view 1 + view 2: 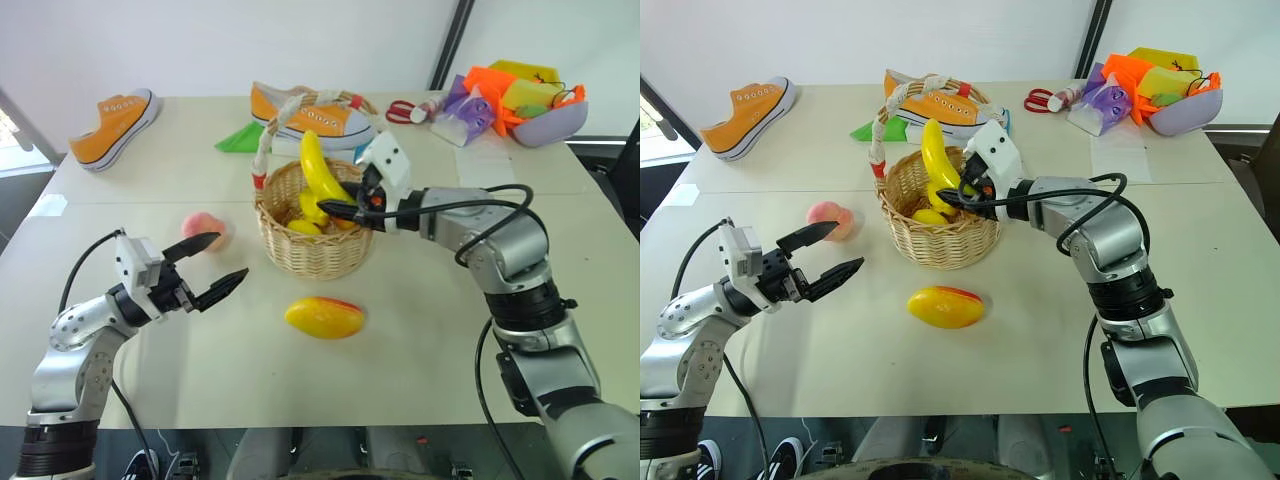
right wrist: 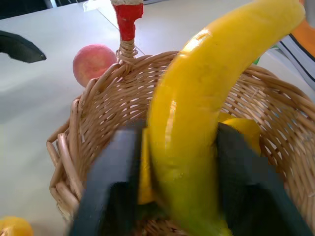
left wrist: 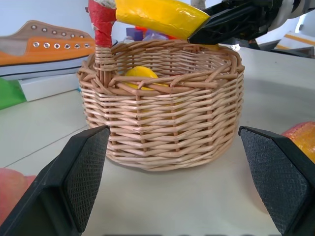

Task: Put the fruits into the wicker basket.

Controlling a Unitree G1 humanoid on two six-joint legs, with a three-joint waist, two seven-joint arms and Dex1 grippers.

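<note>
The right gripper (image 1: 345, 212) reaches over the rim of the wicker basket (image 1: 312, 250), its black fingers flanking the banana (image 1: 322, 172), which they hold above the rim. The left gripper (image 1: 218, 266) hangs spread wide and empty over bare table (image 1: 200, 370), level with the basket's side. The peach (image 1: 204, 226) lies just beyond its fingers, the mango (image 1: 324, 317) off to its right on open tabletop.
</note>
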